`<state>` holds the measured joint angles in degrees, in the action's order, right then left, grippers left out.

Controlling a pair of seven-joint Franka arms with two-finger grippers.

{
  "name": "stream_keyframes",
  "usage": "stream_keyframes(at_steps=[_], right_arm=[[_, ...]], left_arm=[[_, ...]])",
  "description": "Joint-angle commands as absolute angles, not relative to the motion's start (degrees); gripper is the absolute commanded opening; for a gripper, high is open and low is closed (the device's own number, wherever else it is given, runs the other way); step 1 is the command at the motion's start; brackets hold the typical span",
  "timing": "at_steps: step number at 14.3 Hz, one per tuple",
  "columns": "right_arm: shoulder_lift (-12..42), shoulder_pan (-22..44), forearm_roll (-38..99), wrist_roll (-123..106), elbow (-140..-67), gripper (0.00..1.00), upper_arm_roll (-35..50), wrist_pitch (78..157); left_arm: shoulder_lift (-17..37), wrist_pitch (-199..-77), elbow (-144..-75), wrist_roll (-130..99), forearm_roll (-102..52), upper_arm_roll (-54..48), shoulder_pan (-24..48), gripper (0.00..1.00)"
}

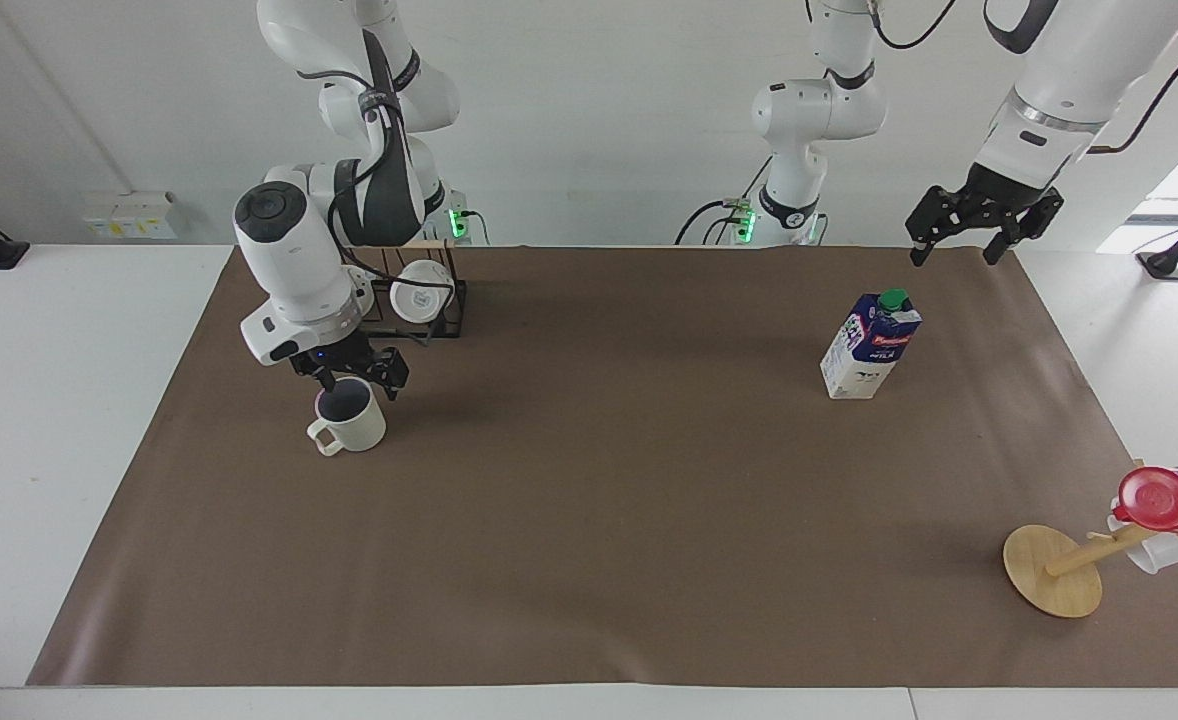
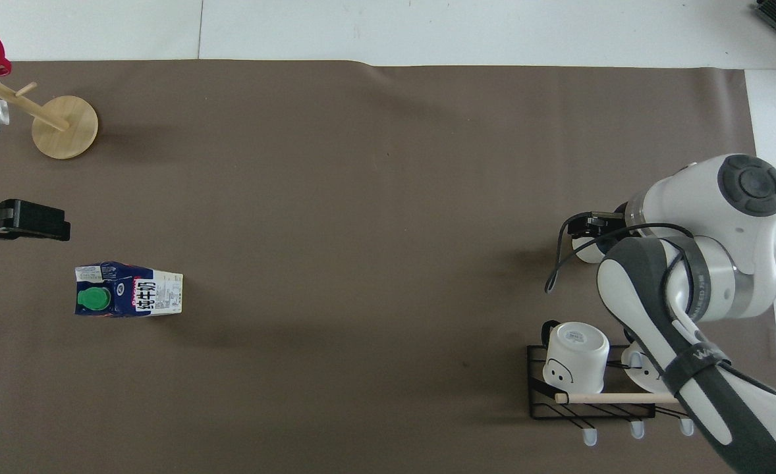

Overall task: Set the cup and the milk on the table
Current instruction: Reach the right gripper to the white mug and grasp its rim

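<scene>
- Cup (image 1: 349, 418) and milk (image 1: 870, 344) both standing on the brown mat of the counter (image 1: 609, 560), well apart: cup toward the right arm's end, milk toward the left arm's end.
- Largest: white counter, mat spread over most of it.
- Right gripper (image 1: 351, 374) lowered onto the cup, fingers spread, one finger dipping inside the dark rim, the other outside the wall; not closed on it. Cup upright, squarish handle turned away from the robots.
- Left gripper (image 1: 957, 247) up in the air over the mat, fingers spread wide, holding nothing; arm waiting.
- Black wire rack (image 2: 591, 395) with a wooden rail, nearer to the robots than the cup; white mug (image 2: 576, 357) with a drawn face hanging on it.
- Milk upright, green cap (image 2: 93, 299) on top; red band with white lettering, too small to read; black Chinese characters on the white side panel.
- Upright wooden stand (image 1: 1054, 570) at the left arm's end, red cup (image 1: 1171, 499) on it.
</scene>
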<state>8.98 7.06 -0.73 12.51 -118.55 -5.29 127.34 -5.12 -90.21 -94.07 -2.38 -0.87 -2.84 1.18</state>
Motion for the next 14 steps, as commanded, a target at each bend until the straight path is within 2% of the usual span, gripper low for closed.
stream_keyframes(at_steps=[1,5,7,8,10,11,14], right_arm=[[10.02,6.42,-0.44,12.04,-119.0,1.0,-4.92,129.55],[10.37,6.42,-0.09,12.48,-119.0,0.99,-4.92,129.73],[10.46,6.5,-0.09,12.4,-119.0,0.77,-4.92,130.43],[10.55,6.5,-0.09,11.87,-119.0,0.6,-4.92,130.52],[10.55,6.94,-0.09,11.78,-118.92,0.09,-4.92,130.52],[10.63,7.03,-0.09,12.04,-118.83,0.0,-4.83,130.6],[10.81,7.03,-0.09,11.95,-118.48,0.0,-4.83,130.95]], left_arm=[[-4.66,-88.77,-92.64,-2.9,-1.32,-2.55,1.32,1.0],[-4.66,-88.77,-92.64,-2.9,-1.32,-2.55,1.32,1.0],[-4.66,-88.77,-92.64,-2.9,-1.32,-2.55,1.32,1.0],[-4.66,-88.77,-92.64,-2.9,-1.32,-2.55,1.32,1.0],[-4.66,-88.77,-92.64,-2.9,-1.32,-2.55,1.32,1.0],[-4.66,-88.77,-92.64,-2.9,-1.32,-2.55,1.32,1.0],[-4.66,-88.77,-92.64,-2.9,-1.32,-2.55,1.32,1.0]])
